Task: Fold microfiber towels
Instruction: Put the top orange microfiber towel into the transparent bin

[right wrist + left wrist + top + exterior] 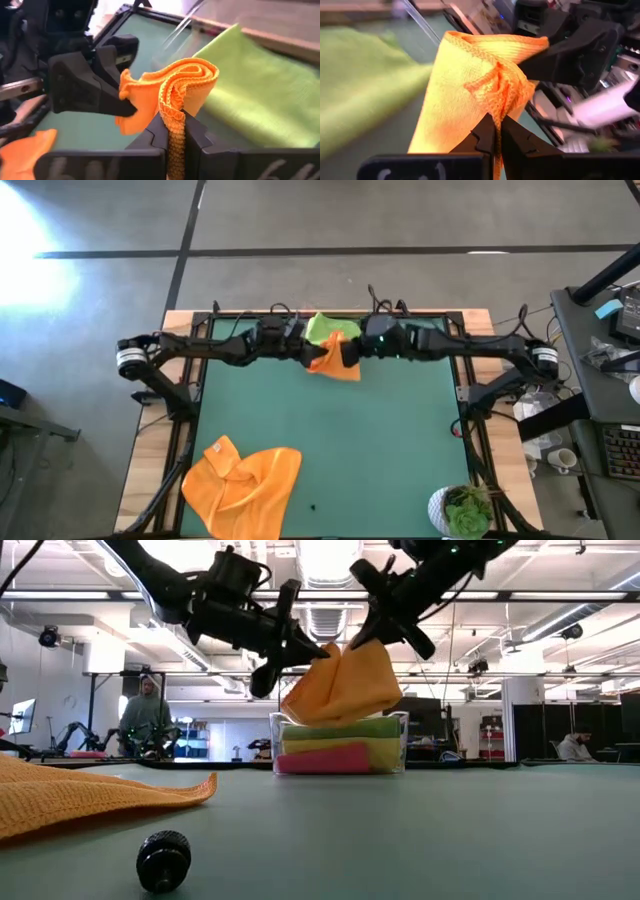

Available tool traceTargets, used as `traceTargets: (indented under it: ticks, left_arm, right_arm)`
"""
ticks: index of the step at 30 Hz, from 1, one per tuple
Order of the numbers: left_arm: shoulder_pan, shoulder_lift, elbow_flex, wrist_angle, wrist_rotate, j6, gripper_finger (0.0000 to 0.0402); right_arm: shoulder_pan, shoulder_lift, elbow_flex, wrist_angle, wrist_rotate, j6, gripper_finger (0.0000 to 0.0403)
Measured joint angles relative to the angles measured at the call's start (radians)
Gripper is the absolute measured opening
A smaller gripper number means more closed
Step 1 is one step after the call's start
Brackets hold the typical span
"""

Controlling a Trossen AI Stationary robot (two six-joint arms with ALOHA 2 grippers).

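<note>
Left end effector [300, 652] and right end effector [362, 640] are each clamped on one end of the folded orange towel [343, 685], holding it aloft between them so the folds stay together. Directly below them stands the tray [402, 745], already stacked with green towel [340, 728], yellow towel [385, 752] and pink towel [322, 760]; judged, the fold goes on top. Well apart from both end effectors, at the table's [330, 440] near edge, lies a second orange towel [243, 485], unfolded. A small black knob [163, 860] and a potted plant [462, 512] sit clear of the path.
</note>
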State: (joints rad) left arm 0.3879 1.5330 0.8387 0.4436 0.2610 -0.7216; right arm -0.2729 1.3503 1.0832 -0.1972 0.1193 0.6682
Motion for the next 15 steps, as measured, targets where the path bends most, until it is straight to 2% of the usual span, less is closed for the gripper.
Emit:
traceTargets:
  ticks: [7, 15]
  left_arm:
    - [0.066, -0.001, 0.041, 0.001, -0.039, 0.002, 0.0002]
    - [0.144, 0.002, 0.119, -0.092, -0.145, 0.058, 0.0002]
  right_arm:
    - [-0.129, 0.066, 0.146, -0.142, -0.031, -0.162, 0.0013]
    - [-0.253, 0.144, 0.198, -0.162, -0.099, -0.207, 0.0013]
